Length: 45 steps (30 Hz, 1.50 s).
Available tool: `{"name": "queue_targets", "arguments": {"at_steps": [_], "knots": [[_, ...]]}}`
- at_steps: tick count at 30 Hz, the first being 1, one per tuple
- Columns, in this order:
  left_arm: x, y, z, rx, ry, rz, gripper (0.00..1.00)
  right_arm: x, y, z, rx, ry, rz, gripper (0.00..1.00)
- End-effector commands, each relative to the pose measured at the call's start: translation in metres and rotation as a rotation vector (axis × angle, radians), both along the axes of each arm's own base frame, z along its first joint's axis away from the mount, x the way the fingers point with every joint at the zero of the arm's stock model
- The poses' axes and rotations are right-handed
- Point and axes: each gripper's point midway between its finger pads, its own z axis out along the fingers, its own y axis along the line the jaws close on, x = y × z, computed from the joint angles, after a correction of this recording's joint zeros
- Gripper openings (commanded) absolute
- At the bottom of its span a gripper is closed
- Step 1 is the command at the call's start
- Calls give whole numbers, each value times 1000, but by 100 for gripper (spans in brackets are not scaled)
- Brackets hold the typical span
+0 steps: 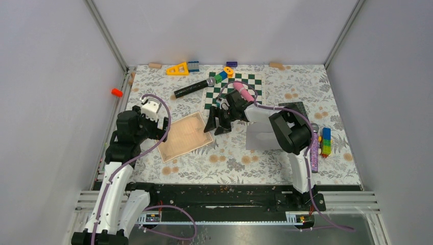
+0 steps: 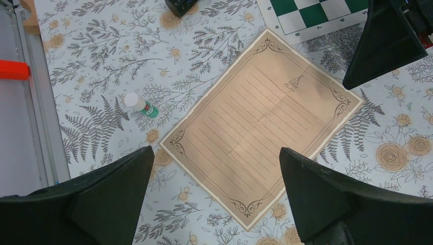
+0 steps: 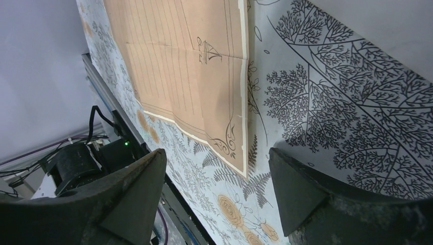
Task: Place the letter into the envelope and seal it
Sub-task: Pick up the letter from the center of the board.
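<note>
Plainly, the right arm's point(image 1: 288, 132) jaws are standing wide and holding nothing, hanging low over the right-hand corner of the letter point(image 3: 189, 61), which is showing between them in the right wrist view. The left arm's point(image 1: 127, 138) jaws are likewise gaping wide and empty above the sheet's other end. The letter is lying flat on the worktop point(image 1: 230, 158), its long axis slanting from near left to far right, one end toward each arm. The envelope point(image 1: 258, 139) is resting just right of it, partly under the right arm, so the sheet is probably needing to travel rightward.
</note>
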Motion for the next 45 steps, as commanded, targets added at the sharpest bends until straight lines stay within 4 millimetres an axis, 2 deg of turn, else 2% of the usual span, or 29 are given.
{"name": "queue_targets", "arguments": {"at_steps": [1,22,45], "knots": [[5,-4,12,1,-65,-29,99,-11,6,-9,17,49,10,80],[3,-5,14,-1,-74,-34,99,-17,11,-24,65,111,-1,79],[3,-6,13,-3,-71,-39,99,-25,17,-32,133,176,-8,67]]}}
